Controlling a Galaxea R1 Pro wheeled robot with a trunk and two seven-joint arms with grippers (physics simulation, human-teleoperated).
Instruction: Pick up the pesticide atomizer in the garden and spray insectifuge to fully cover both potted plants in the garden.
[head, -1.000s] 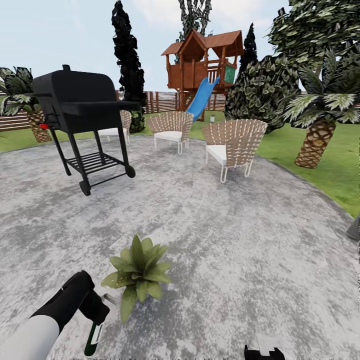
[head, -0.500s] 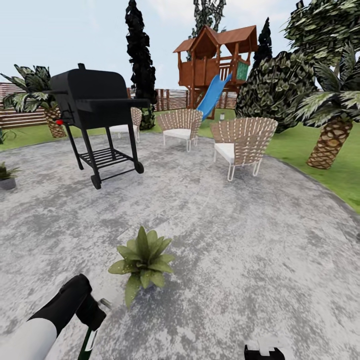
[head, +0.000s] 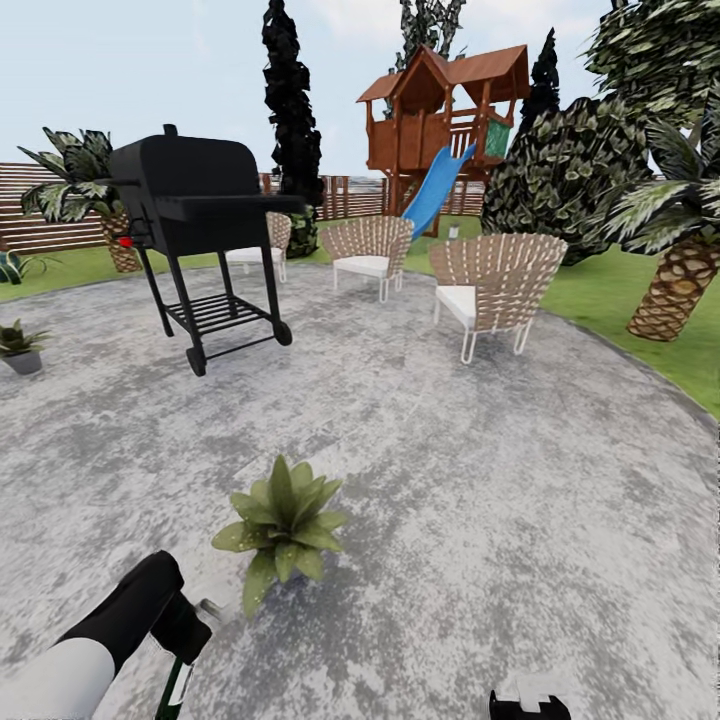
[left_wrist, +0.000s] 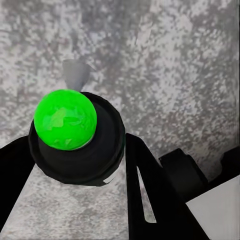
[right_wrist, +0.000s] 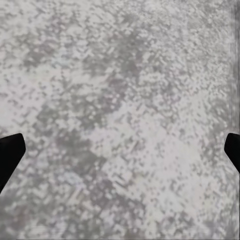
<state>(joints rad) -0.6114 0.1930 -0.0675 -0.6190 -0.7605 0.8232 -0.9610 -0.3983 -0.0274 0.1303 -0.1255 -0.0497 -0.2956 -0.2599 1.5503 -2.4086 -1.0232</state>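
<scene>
- Head view: the left claw (head: 180, 640) grips the atomizer (head: 172, 688) at about 7 o'clock, low over the patio (head: 480, 480). The bottle's long axis runs nearly upright, base down toward the paving, and its small grey nozzle points toward 1 o'clock, at the broad-leaved plant (head: 282, 528) just beside it. A second, spikier plant (head: 18, 347) sits at 9 o'clock, well apart, left of the grill (head: 195, 215).
- Left wrist view: two black fingers (left_wrist: 150, 190) are closed around the dark atomizer (left_wrist: 77, 145), whose cap glows green; the grey nozzle (left_wrist: 76, 74) juts outward.
- Right wrist view: the right claw (right_wrist: 120, 150) stands wide apart, holding nothing, over bare paving.
- To spray well, I judge the nozzle should stay aimed at the rosette's centre and sweep across every leaf.
</scene>
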